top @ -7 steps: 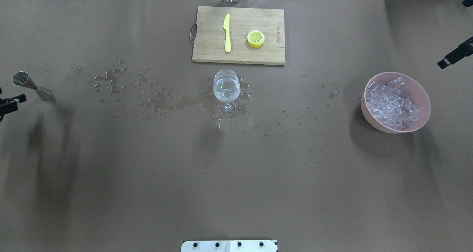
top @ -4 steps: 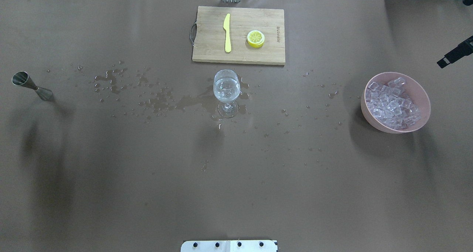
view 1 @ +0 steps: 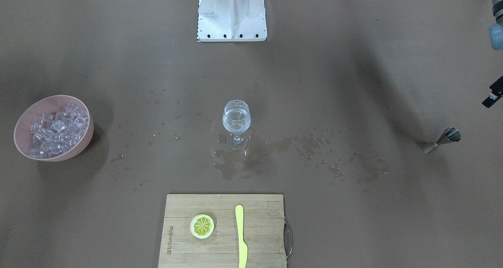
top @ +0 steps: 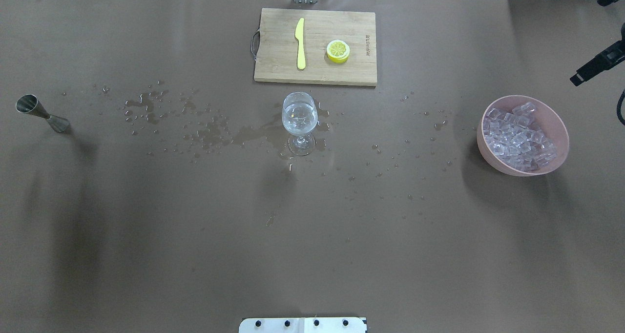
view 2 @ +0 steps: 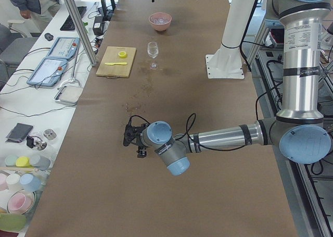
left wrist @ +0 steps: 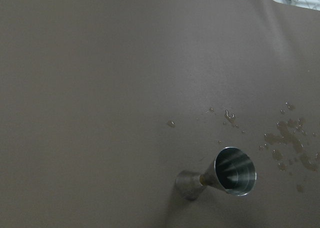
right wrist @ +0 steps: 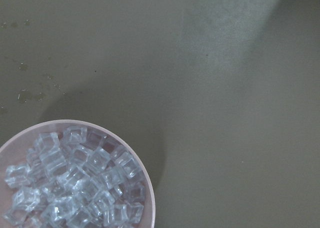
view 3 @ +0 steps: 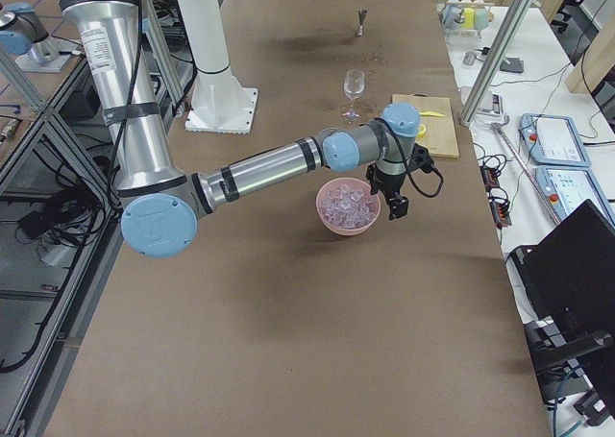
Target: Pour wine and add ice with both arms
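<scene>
Wine [top: 299, 117]: clear, colourless, standing in the glass [top: 299, 109] at the table's middle.
Ice [top: 516, 135]: small glossy see-through cubes heaped in the pink bowl [top: 551, 115], well to the glass's right.
Left gripper [view 1: 491, 99]: near the metal measuring cup [view 1: 442, 139]; fingers open.
Right gripper [top: 582, 77]: just beyond the bowl; fingers open too.

On my screen the table cover [top: 146, 235] is flat brown, blotched darker where wet. I see a dusty pink bowl [top: 554, 118] with clear, glossy ice [top: 517, 135]. The wine glass [top: 300, 128] and wine [top: 299, 115] are colourless. The board [top: 278, 64] is pale wood in strips, the knife [top: 300, 42] and lemon slice [top: 338, 50] yellow, the jigger [top: 43, 114] silver. The left arm [view 2: 223, 137] and right arm [view 3: 259, 171] are silver-grey with light-blue caps
</scene>
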`<state>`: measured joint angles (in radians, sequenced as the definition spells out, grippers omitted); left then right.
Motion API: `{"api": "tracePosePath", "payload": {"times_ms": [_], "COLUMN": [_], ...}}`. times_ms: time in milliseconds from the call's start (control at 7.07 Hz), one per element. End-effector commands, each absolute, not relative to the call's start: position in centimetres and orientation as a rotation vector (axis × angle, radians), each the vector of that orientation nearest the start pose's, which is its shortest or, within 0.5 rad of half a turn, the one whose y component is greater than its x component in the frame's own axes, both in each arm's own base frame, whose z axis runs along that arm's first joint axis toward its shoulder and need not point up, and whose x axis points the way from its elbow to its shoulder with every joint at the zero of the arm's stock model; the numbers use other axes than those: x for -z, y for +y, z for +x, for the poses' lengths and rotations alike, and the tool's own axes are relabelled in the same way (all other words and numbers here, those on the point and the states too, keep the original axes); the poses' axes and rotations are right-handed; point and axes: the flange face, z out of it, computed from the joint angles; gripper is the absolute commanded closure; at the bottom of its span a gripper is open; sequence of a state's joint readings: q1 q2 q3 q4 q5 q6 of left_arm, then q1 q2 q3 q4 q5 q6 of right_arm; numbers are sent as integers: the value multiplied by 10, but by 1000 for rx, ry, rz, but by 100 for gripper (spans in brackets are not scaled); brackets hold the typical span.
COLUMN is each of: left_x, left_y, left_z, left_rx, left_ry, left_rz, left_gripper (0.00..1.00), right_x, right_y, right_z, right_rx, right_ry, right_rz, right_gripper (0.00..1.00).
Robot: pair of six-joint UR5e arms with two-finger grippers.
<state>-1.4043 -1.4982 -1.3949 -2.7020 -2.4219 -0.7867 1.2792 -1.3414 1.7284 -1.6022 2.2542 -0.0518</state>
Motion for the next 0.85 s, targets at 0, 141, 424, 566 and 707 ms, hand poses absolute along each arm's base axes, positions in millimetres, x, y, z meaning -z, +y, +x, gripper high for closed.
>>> {"api": "tracePosePath", "payload": {"times_ms": [0, 141, 424, 566, 707], "left_x": [-670, -683, -691, -695, -691], "left_y": [-472, -473, -474, -469, -473], "left_z": [21, -2, -5, -5, 0], "left_rx": [-17, -32, -3, 1, 10], "left_ry": [954, 884, 854, 870, 924], "left_rz": [372, 363, 311, 289, 224], "left_gripper": [2, 2, 2, 2, 2], "right_x": [-443, -440, -442, -445, -447], "right_y": [-565, -563, -554, -547, -539], "right_z": [-130, -147, -169, -183, -205], "right_rx": [399, 424, 451, 423, 439], "right_ry": [-673, -687, -706, -715, -730], "right_rz": [265, 254, 229, 195, 161], "right_gripper": [0, 0, 0, 0, 0]}}
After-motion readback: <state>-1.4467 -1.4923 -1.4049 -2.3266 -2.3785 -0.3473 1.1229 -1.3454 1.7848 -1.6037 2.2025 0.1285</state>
